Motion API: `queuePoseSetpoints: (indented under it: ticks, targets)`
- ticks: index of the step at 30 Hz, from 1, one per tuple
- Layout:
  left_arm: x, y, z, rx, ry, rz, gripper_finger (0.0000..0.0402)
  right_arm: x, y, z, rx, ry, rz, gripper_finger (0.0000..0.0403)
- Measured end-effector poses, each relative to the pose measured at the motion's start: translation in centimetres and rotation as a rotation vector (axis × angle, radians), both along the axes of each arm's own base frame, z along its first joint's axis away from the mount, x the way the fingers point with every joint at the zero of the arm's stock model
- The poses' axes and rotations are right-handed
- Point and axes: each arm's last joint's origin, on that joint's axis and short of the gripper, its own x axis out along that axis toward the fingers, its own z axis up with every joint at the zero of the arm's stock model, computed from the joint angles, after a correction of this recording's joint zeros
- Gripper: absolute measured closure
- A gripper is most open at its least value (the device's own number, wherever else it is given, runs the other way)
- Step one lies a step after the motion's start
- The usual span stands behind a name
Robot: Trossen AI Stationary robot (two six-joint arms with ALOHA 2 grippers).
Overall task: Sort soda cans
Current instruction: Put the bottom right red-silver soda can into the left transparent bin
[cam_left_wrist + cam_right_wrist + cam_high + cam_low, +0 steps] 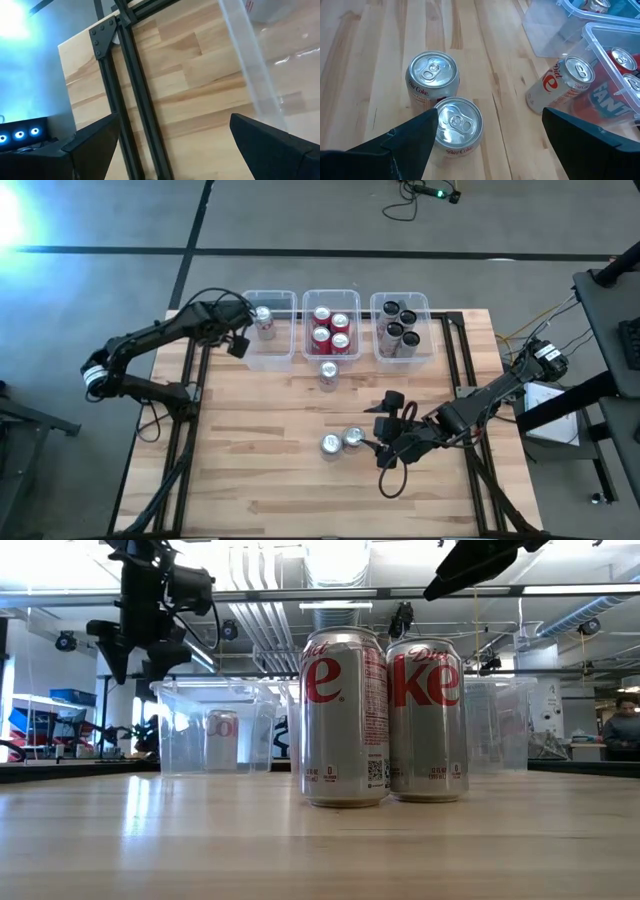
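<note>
Silver soda cans (341, 441), two touching near the worktop's middle, sit before the right gripper (384, 442), fingers spread and empty. Closing on one would probably topple its neighbour. The left gripper (237, 340), also released, hovers over the far-left corner.

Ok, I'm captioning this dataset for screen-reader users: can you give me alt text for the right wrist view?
Two upright silver Diet Coke cans stand touching on a wooden table, seen from above between the right gripper's open dark fingers. A third silver can stands farther off, beside a clear plastic bin holding red cans.
</note>
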Motion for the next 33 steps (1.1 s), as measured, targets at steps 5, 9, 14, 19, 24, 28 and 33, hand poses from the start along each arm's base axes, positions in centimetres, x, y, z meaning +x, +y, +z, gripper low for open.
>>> queuePoseSetpoints:
  ticks: [5, 9, 14, 19, 24, 28, 33]
  targets:
    - [-1.0, -0.8, 0.5, -0.029, 0.033, 0.000, 0.0040, 0.3, -0.4, 0.3, 0.002, -0.033, -0.052, 0.0051]
    - [-2.5, -2.1, 2.4, 0.001, -0.024, -0.011, 0.0040, 1.2, -1.9, -0.2, 0.032, -0.058, -0.185, 0.0051]
    - [-5.0, -4.8, 5.5, 0.120, -0.203, -0.069, 0.0040, 3.3, -4.3, -1.4, 0.104, -0.066, -0.346, 0.0051]
    - [-6.3, -8.2, 6.6, 0.169, -0.544, -0.274, 0.0040, 4.4, -4.5, -0.8, 0.209, 0.040, -0.193, 0.0051]
    - [-4.8, -11.0, 6.1, 0.157, -0.872, -0.590, 0.0040, 3.8, -1.6, 1.1, 0.233, 0.089, 0.082, 0.0051]
    - [-2.6, -13.5, 5.2, 0.187, -1.025, -0.846, 0.0040, 3.7, -0.3, 0.6, 0.211, 0.117, 0.135, 0.0051]
    - [-0.3, -16.6, 3.7, 0.286, -1.139, -1.034, 0.0040, 3.9, -0.5, -0.3, 0.189, 0.158, 0.101, 0.0051]
